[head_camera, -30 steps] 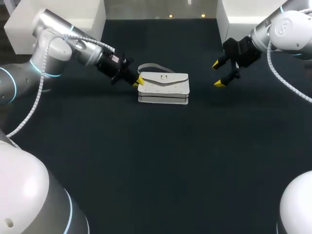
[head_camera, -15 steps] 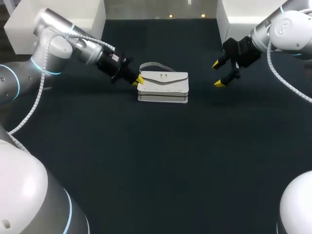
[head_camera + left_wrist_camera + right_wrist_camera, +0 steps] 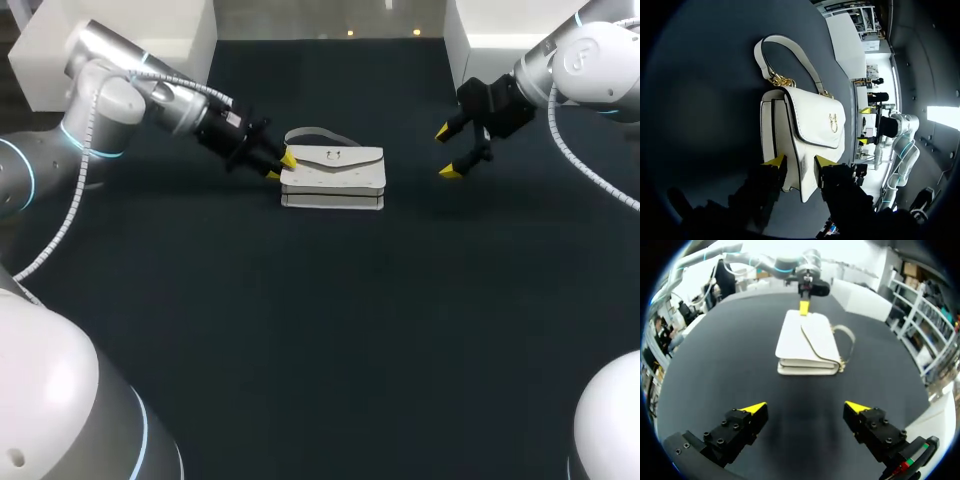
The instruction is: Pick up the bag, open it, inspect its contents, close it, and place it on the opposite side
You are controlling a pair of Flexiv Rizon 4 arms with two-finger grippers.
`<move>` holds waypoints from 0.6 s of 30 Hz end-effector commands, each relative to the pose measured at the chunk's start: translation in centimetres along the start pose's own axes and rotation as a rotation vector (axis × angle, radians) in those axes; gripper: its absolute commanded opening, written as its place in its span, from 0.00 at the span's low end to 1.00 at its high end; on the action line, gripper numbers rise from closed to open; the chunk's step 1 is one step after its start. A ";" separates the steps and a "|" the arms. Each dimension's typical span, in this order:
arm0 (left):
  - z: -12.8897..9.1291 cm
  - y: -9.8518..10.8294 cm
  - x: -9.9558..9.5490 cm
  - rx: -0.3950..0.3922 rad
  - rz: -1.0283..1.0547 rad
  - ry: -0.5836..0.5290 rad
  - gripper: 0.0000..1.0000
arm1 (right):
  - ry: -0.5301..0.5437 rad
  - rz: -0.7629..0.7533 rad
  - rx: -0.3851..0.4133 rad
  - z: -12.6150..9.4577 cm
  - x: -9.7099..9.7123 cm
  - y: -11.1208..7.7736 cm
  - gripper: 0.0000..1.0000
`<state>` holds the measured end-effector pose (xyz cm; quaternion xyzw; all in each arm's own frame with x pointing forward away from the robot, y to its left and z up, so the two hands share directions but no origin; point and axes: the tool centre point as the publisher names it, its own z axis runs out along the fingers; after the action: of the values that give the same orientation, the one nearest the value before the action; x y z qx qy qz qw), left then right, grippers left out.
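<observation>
Across the frame, tabletop: a dark, matte surface that fills most of the head view.
Left arm: enters from the upper left of the frame and slants down toward the upper middle, with a grey cable looped along it.
Right arm: enters from the upper right corner, its black wrist pointing toward the middle of the frame.
Bag: white, lying flat on the tabletop in the upper middle of the frame, flap side up, long side across the frame.
Flap: white with a dark edge line, folded down over the front of the bag.
Strap: a short white loop lying on the tabletop just behind the bag, toward the top of the frame.
Left hand: at the bag's left end, its two yellow tips closed in on that end, one on the flap side and one on the underside, so the bag is clamped between them.
Right hand: in the upper right of the frame, well apart from the bag, fingers spread wide and holding nothing.
Chain: gold links joining the strap to the bag's top corner.
Clasp: a small gold fitting at the centre of the flap.
</observation>
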<state>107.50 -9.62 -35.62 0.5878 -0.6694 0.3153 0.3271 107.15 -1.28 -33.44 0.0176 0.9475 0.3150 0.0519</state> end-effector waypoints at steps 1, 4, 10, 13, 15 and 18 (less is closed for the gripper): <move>-1.5 1.0 1.4 0.027 0.019 -0.045 1.00 | 0.001 -0.001 -0.001 0.1 -0.1 0.0 1.00; -2.8 1.4 2.6 0.034 0.060 -0.089 1.00 | 0.001 -0.001 -0.001 0.1 -0.1 0.0 1.00; -5.4 1.8 5.0 0.022 0.153 -0.213 1.00 | 0.001 -0.001 -0.001 0.1 -0.1 0.0 1.00; -6.4 1.7 5.9 0.006 0.197 -0.278 1.00 | -0.008 -0.043 0.081 0.2 0.0 0.9 1.00; -6.9 1.6 6.4 -0.007 0.228 -0.327 1.00 | -0.014 -0.066 0.107 0.2 0.1 1.7 1.00; -7.6 1.4 7.1 -0.040 0.291 -0.394 1.00 | -0.018 -0.084 0.165 0.1 0.1 2.6 1.00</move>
<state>106.00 -7.48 -27.44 0.5212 -0.7808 0.2746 0.2079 107.47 -0.31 -32.69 -0.0204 0.9607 0.2687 0.0671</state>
